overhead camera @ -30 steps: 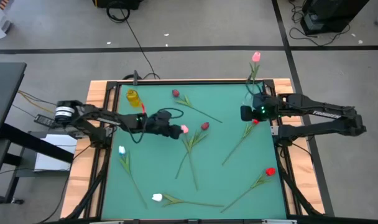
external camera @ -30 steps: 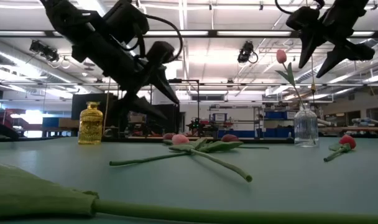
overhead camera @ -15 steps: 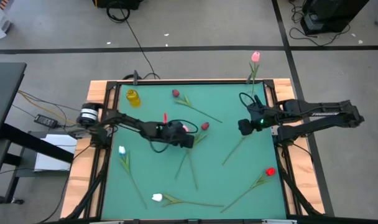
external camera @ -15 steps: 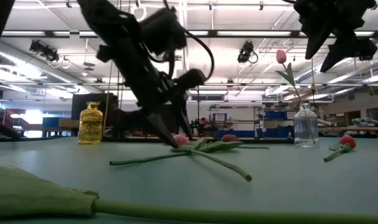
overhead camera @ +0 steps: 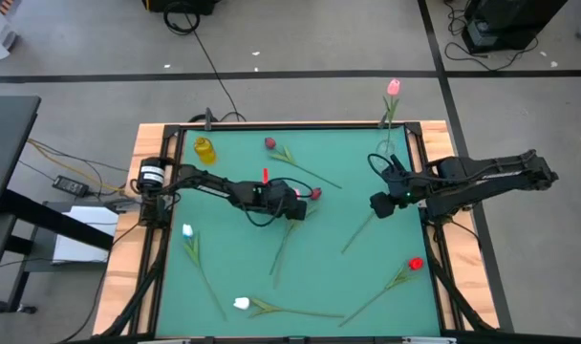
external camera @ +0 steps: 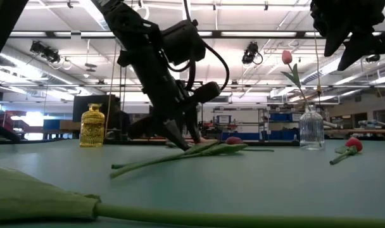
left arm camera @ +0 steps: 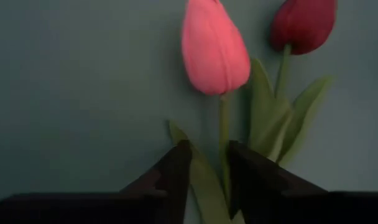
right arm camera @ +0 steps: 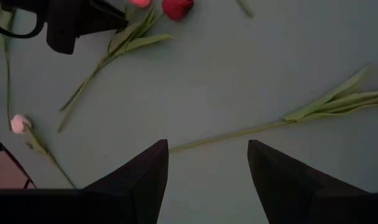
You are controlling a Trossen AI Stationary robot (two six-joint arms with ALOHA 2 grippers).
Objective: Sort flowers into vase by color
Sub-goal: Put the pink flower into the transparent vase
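Left wrist view puts a pink tulip [left arm camera: 215, 46] on the green table [overhead camera: 348, 220] beside a dark red tulip [left arm camera: 303, 23], its thin stem running down between the two dark fingers [left arm camera: 176, 174] of the left gripper [left arm camera: 207, 177], which are nearly together around the stem; whether they actually pinch it cannot be told. From above, the left gripper [overhead camera: 295, 206] reaches low over the middle of the table, with the dark red tulip [overhead camera: 315, 193] just to its right. Other flowers lie scattered: a dark red one [overhead camera: 269, 143] at the far edge, a bright red one [overhead camera: 415, 264] near right, a white one [overhead camera: 241, 303] at the near edge and another white one [overhead camera: 187, 230] at left. A pink tulip [overhead camera: 394, 88] stands upright in a clear vase [external camera: 311, 130] at the far right corner; a yellow vase [overhead camera: 204, 149] stands far left. The right gripper [overhead camera: 379, 204] hangs above the table's right side, its fingers [right arm camera: 142, 180] spread wide apart and holding nothing.
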